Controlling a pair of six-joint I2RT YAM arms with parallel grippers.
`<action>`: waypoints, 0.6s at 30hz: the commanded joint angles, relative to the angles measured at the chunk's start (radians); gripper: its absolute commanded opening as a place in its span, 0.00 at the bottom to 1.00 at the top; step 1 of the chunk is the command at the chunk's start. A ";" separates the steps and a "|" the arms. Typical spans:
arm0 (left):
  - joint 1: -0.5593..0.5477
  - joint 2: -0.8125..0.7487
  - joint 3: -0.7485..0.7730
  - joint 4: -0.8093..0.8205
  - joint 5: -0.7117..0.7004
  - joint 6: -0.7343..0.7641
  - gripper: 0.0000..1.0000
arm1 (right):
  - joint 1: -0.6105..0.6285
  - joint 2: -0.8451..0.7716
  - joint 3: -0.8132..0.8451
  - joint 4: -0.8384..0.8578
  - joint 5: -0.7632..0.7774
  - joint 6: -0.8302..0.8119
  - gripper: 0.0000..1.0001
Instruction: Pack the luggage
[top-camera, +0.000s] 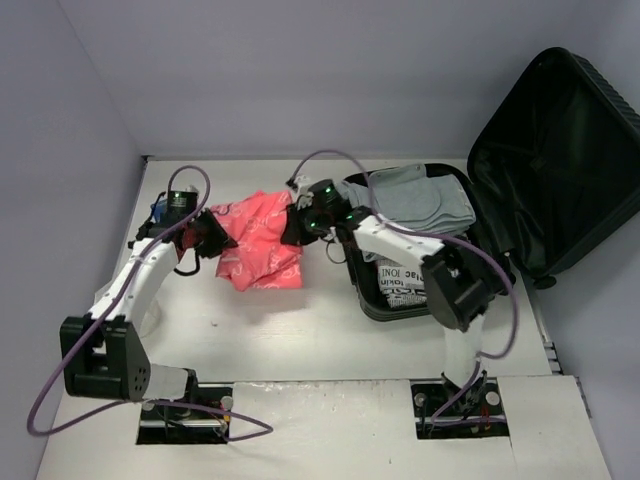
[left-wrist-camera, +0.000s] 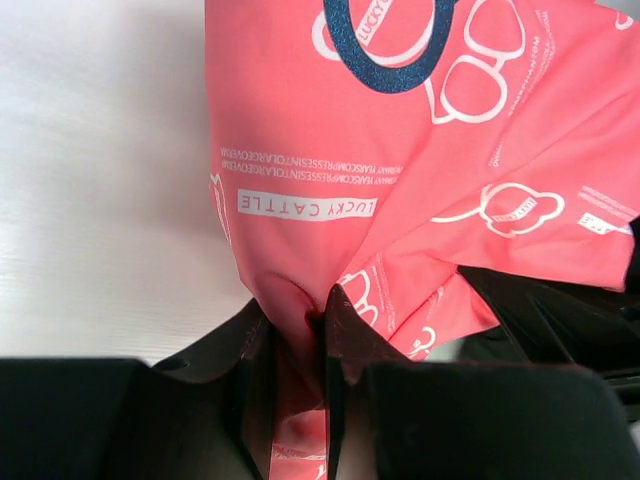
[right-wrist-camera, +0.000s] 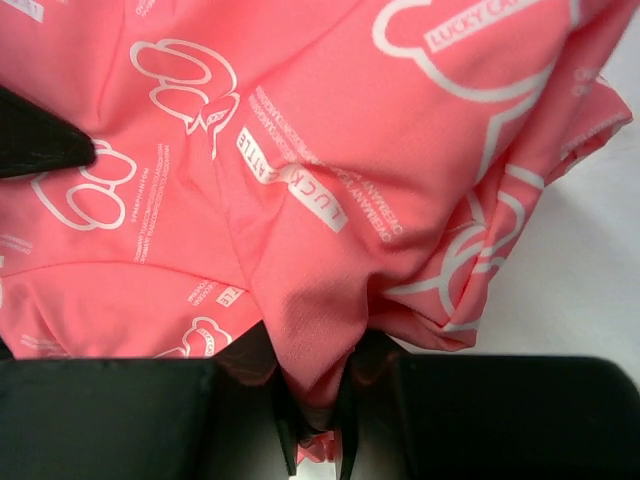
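Note:
A pink printed garment (top-camera: 262, 240) hangs stretched between my two grippers above the white table, left of the luggage. My left gripper (top-camera: 212, 236) is shut on its left edge; the cloth is pinched between the jaws in the left wrist view (left-wrist-camera: 300, 320). My right gripper (top-camera: 296, 226) is shut on its right edge, with a fold between the jaws in the right wrist view (right-wrist-camera: 315, 370). The luggage (top-camera: 385, 300), a black hard-shell suitcase, lies open at the right with its lid (top-camera: 560, 160) upright. A grey folded garment (top-camera: 415, 200) and a black-and-white printed item (top-camera: 400, 280) lie inside it.
The white table (top-camera: 280, 330) is walled by grey panels at the back and left. The right arm reaches over the suitcase's middle and left edge. A small blue object (top-camera: 159, 209) sits behind the left gripper.

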 joint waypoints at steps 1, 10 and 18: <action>-0.104 -0.110 0.162 0.021 0.004 -0.093 0.00 | -0.066 -0.258 0.037 -0.006 0.033 -0.077 0.00; -0.512 -0.008 0.356 0.153 -0.162 -0.291 0.00 | -0.247 -0.622 -0.123 -0.243 0.223 -0.244 0.00; -0.779 0.242 0.556 0.259 -0.205 -0.347 0.00 | -0.456 -0.836 -0.241 -0.353 0.356 -0.388 0.00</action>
